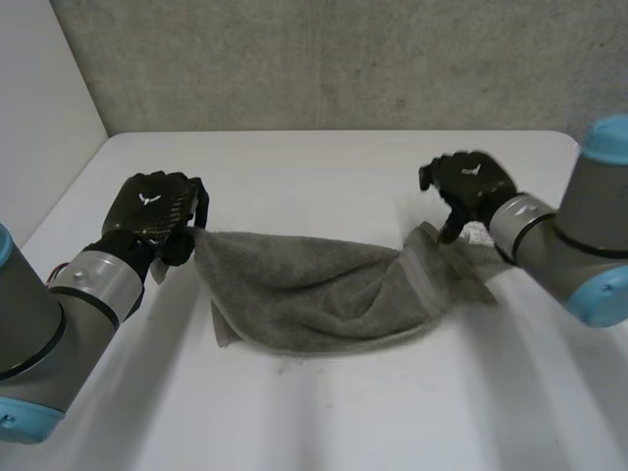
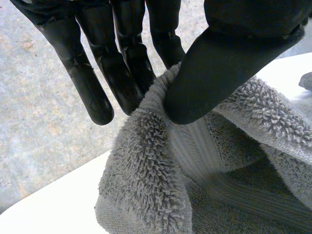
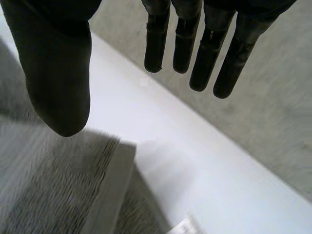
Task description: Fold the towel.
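The grey towel (image 1: 314, 289) lies bunched on the white counter (image 1: 324, 422). The left hand (image 1: 152, 208) pinches one corner between its thumb and fingers (image 2: 97, 83), maybe lifting it a little. The right hand (image 1: 471, 182) hovers over the other end, its fingers straight and holding nothing.

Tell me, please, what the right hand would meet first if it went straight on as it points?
Probably bare table, just beside the edge of the towel; the open right hand aims past the cloth, though depth is unclear.
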